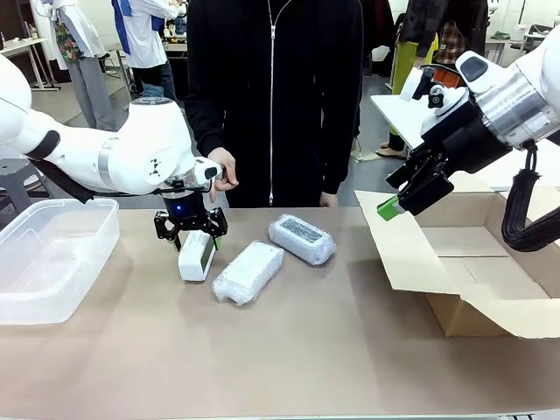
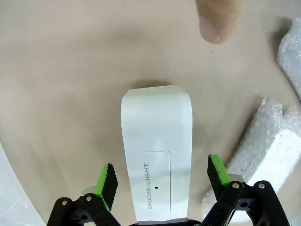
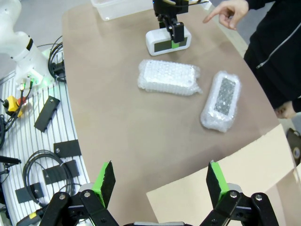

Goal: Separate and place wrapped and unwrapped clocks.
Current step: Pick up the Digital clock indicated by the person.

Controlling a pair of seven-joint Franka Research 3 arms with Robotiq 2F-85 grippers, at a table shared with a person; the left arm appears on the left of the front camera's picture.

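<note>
The bare white clock point(image 1: 196, 255) stands on edge on the tan table, its top printed SNOOZE/LIGHT point(image 2: 156, 141). My left gripper point(image 1: 194, 236) is open and straddles it, with a gap showing between each green pad point(image 2: 106, 181) and the clock's sides. Two bubble-wrapped clocks lie just right of it: a near one point(image 1: 248, 272) and a far one point(image 1: 302, 239) with a dark face showing through the wrap. My right gripper point(image 1: 398, 201) hangs open and empty above the cardboard box's flap. From the right wrist I see the clock point(image 3: 167, 41) and both bundles point(image 3: 169, 77) point(image 3: 222, 101).
A clear plastic bin point(image 1: 52, 254) stands at the table's left. An open cardboard box point(image 1: 490, 262) stands at the right, its flap point(image 3: 225, 188) under my right gripper. A person stands at the far edge, one hand point(image 1: 223, 168) pointing close behind my left gripper.
</note>
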